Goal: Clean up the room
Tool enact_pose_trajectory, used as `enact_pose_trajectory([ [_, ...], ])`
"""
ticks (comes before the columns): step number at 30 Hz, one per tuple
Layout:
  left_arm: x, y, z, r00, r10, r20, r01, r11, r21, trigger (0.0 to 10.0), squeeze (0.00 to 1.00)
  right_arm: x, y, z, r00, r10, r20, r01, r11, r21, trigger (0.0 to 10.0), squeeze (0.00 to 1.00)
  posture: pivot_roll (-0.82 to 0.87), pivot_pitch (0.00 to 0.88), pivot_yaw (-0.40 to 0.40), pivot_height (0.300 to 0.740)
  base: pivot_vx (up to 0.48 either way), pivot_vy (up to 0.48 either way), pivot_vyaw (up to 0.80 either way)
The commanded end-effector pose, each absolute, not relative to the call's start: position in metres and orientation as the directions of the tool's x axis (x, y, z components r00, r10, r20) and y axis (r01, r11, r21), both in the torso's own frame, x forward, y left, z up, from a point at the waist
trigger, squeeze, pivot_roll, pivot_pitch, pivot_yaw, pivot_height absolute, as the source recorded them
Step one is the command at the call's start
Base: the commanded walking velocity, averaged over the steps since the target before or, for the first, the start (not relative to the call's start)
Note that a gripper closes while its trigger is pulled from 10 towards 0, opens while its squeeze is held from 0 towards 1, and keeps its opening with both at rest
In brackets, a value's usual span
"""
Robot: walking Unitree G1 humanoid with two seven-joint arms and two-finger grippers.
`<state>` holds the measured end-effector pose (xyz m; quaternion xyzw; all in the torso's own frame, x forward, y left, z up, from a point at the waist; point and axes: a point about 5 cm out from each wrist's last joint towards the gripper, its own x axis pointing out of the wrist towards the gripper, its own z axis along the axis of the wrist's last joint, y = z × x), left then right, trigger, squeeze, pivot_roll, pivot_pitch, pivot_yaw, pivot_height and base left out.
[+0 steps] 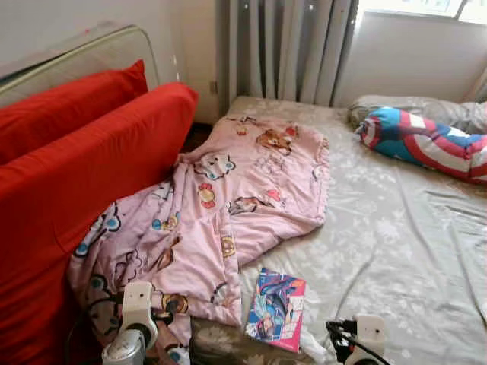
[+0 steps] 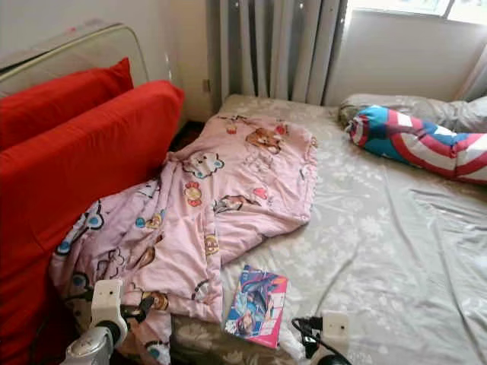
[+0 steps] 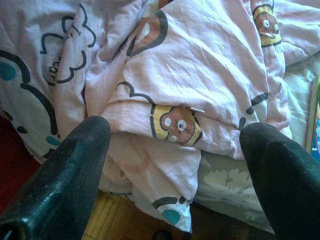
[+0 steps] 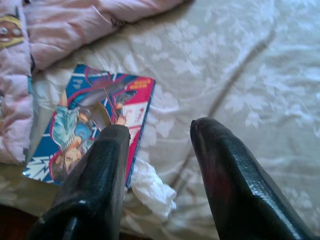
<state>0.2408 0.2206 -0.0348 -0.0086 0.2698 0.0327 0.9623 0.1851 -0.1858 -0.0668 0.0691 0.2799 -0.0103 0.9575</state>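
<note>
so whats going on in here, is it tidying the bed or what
The robot stands at the foot of an untidy bed. A crumpled pink blanket sprawls from the red cushions across the sheet, with a colourful book and a crumpled white tissue near the edge. The left gripper hangs open over the blanket's hem, the right gripper open beside the book. Nothing is held.

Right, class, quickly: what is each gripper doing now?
Left gripper: open, empty, hovering at the pink blanket.
Right gripper: open, empty, above the sheet beside the magazine.
</note>
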Motion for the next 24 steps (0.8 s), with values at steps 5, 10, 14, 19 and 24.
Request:
enact_pose_trajectory([
  [5, 0.241, 0.221, -0.032, 0.881, 0.055, -0.471, -0.075, 0.997, -0.023, 10.0, 0.00, 0.187, -0.187, -0.062, 0.875, 0.022, -0.483, 0.060, 0.987, 0.152, 10.0, 0.00, -0.04, 0.000, -0.028, 0.740, 0.000, 0.000, 0.00],
  [10, 0.240, 0.219, -0.031, 0.892, 0.041, -0.450, -0.064, 0.997, -0.036, 10.0, 0.00, 0.184, -0.191, -0.061, 0.885, -0.033, -0.464, 0.103, 0.986, 0.127, 10.0, 0.00, -0.04, 0.000, -0.025, 0.740, 0.000, 0.000, 0.00],
  [14, 0.240, 0.218, -0.031, 0.899, 0.041, -0.437, -0.065, 0.997, -0.041, 10.0, 0.00, 0.184, -0.194, -0.060, 0.894, -0.067, -0.443, 0.139, 0.981, 0.132, 10.0, 0.00, -0.04, 0.000, -0.028, 0.740, 0.000, 0.000, 0.00],
  [19, 0.314, 0.202, 0.042, 0.992, -0.002, -0.129, -0.002, 0.999, -0.033, 10.0, 0.00, 0.186, -0.194, -0.055, 0.916, -0.052, -0.399, 0.102, 0.989, 0.104, 10.0, 0.00, -0.05, 0.000, -0.034, 0.740, 0.000, 0.000, 0.00],
  [24, 0.321, 0.205, 0.053, 0.996, 0.022, -0.083, -0.025, 0.999, -0.040, 10.0, 0.00, 0.187, -0.195, -0.052, 0.930, -0.051, -0.363, 0.091, 0.991, 0.094, 10.0, 0.00, -0.05, 0.000, -0.031, 0.740, 0.000, 0.000, 0.00],
])
